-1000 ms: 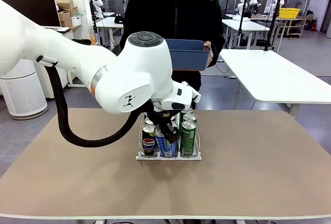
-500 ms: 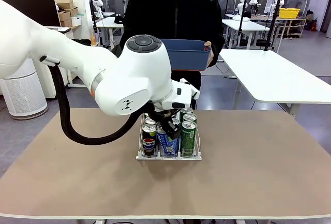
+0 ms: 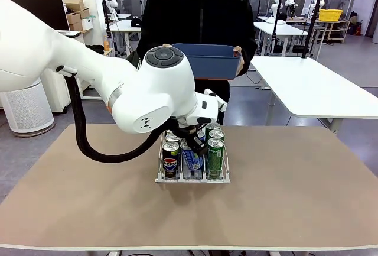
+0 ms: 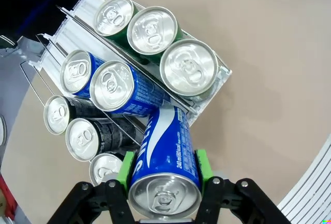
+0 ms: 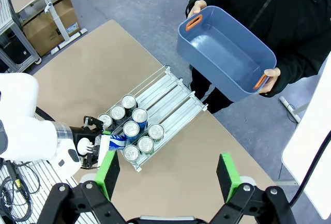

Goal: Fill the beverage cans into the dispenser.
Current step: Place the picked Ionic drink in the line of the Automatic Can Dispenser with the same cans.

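On the bench, near its middle, you have the white rack with three lanes. From the left wrist you can count eight cans standing in it: three green ones in one lane, two blue ones in the middle lane, and three black ones in the other. A ninth can, blue with white lettering, is clamped between the green pads of your left hand, tilted with its base toward the front of the middle lane. Your right hand hangs high above the scene with its fingers spread wide and nothing between them.

Compared with a second ago, the left hand has sunk a little and the arm has drawn its elbow back toward you, and the held can now sits closer to the rack's front lip.

The front view shows most of the held can, while the left wrist view shows the grip plainly. The right wrist view adds the person holding a blue bin with both hands beyond the far edge.
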### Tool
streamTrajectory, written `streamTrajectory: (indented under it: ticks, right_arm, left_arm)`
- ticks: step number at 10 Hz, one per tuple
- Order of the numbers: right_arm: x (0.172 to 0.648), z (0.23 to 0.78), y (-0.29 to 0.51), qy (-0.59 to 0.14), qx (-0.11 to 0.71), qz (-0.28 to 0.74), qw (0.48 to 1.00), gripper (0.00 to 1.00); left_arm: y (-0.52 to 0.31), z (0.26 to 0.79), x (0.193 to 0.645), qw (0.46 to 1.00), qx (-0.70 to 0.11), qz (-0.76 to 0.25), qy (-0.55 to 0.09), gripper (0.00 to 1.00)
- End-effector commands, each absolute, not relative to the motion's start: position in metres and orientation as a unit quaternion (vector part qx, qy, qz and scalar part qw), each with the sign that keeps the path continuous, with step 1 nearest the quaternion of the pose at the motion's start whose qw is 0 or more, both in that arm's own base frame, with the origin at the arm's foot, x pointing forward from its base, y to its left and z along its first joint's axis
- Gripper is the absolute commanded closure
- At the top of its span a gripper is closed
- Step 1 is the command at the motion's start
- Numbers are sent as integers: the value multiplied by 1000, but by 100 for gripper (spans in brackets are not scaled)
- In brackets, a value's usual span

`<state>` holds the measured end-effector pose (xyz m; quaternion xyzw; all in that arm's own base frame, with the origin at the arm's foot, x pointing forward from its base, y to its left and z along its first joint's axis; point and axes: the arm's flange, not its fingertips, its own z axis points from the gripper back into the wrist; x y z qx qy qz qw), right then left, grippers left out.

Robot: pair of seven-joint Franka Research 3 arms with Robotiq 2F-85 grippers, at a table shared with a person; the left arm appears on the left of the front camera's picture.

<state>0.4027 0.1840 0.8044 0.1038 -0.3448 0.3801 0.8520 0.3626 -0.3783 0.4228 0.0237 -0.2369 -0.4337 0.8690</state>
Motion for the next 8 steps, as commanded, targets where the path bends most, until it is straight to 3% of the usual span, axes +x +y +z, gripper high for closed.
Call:
streamTrajectory:
  ticks: [1, 8]
  right_arm:
    - [402, 805, 184, -344, 105, 379, 852, 0]
    - [402, 805, 184, -344, 105, 379, 852, 0]
  left_arm:
    - [-387, 418, 383, 867, 26, -418, -272, 43]
    - [-389, 390, 406, 880, 25, -422, -215, 43]
